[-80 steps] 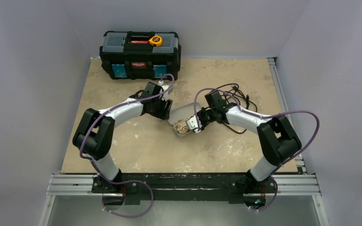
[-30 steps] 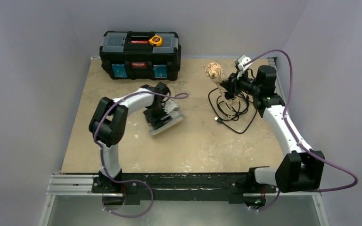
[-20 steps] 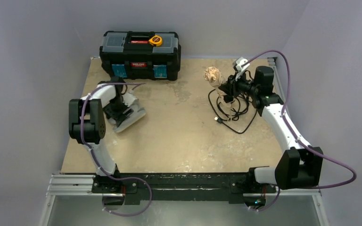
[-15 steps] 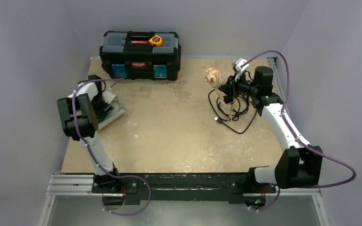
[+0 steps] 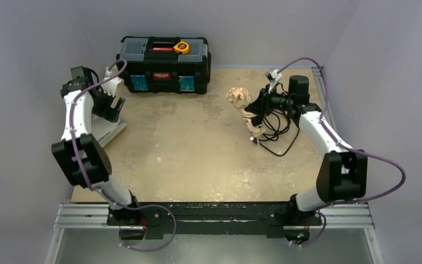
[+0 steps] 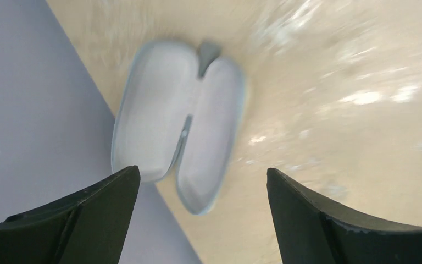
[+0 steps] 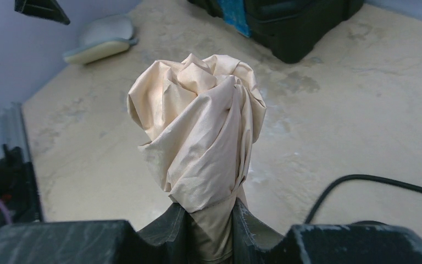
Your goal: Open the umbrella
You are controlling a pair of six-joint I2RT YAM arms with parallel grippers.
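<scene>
Looking down on a tan table (image 5: pixel 198 165), with a black toolbox (image 5: pixel 163 63) sitting at its far edge. Holding the umbrella (image 7: pixel 198 137) out at the far right, by a tangle of black cable (image 5: pixel 277 129), with the right gripper (image 7: pixel 211 214) pinching narrow on the folded beige fabric and the bunched end pointing away from the wrist. Hovering the left gripper (image 6: pixel 201 176) above a pale case (image 6: pixel 178 129) lying at the table's left edge, jaws gaping wide and gripping nothing.
</scene>
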